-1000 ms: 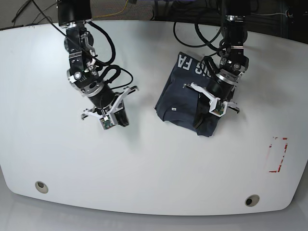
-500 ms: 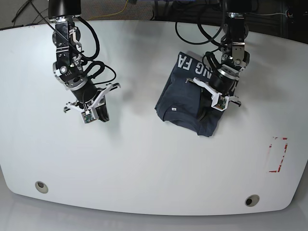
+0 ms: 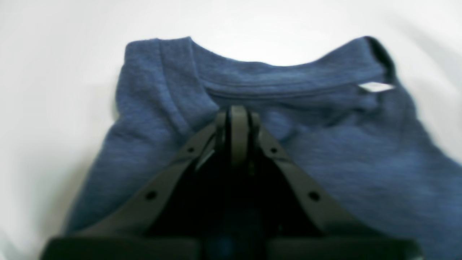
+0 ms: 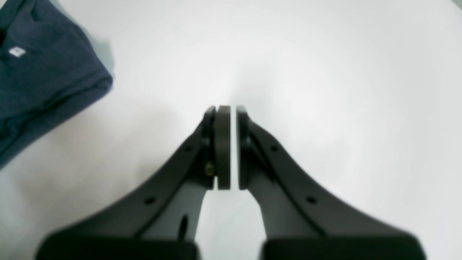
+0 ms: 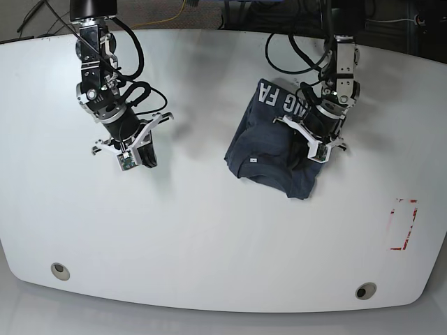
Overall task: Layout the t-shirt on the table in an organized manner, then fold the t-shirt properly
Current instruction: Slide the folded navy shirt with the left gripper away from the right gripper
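Observation:
The dark navy t-shirt (image 5: 265, 150) lies folded into a compact bundle on the white table (image 5: 209, 230), right of centre. White letters "FA" show on its far edge and a small white label (image 5: 252, 159) near its front. My left gripper (image 5: 300, 155) is shut and sits over the bundle's right part. In the left wrist view its tips (image 3: 234, 122) are closed over the t-shirt (image 3: 343, 151) just behind the collar seam. My right gripper (image 5: 147, 157) is shut and empty over bare table, well left of the shirt. In the right wrist view its tips (image 4: 227, 144) are together and the shirt (image 4: 39, 72) lies at top left.
A red tape rectangle outline (image 5: 404, 223) is near the table's right edge. Two round grommet holes sit near the front edge, one at the left (image 5: 60, 270) and one at the right (image 5: 364, 290). Cables hang behind both arms at the far edge.
My right gripper has moved left and back, away from the shirt. My left gripper has drawn back towards the far edge over the bundle. The shirt has stayed put.

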You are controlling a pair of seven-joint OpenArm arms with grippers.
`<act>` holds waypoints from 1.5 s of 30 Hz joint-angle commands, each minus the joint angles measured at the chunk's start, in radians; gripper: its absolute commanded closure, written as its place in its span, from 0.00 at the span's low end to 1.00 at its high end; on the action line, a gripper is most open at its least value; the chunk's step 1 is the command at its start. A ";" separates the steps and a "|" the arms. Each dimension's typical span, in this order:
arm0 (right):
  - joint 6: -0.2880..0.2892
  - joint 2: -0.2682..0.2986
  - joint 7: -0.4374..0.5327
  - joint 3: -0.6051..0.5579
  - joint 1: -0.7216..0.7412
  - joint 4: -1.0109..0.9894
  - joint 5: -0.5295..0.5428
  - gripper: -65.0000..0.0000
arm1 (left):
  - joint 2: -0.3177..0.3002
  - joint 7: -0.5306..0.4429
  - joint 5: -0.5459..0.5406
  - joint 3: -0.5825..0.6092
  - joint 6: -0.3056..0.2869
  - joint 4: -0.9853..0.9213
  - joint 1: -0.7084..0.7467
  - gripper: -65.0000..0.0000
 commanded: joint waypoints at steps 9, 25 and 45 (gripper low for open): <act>-0.003 0.008 0.028 0.007 0.009 0.050 0.011 0.97 | -0.072 -0.004 0.000 -0.010 0.005 -0.055 -0.003 1.00; -0.003 0.005 0.025 0.001 0.007 0.062 0.017 0.97 | -0.188 -0.004 -0.006 -0.171 -0.002 -0.011 0.077 1.00; -0.003 0.005 0.025 0.001 -0.019 0.064 0.017 0.97 | -0.072 0.082 0.000 -0.145 0.000 0.396 0.103 1.00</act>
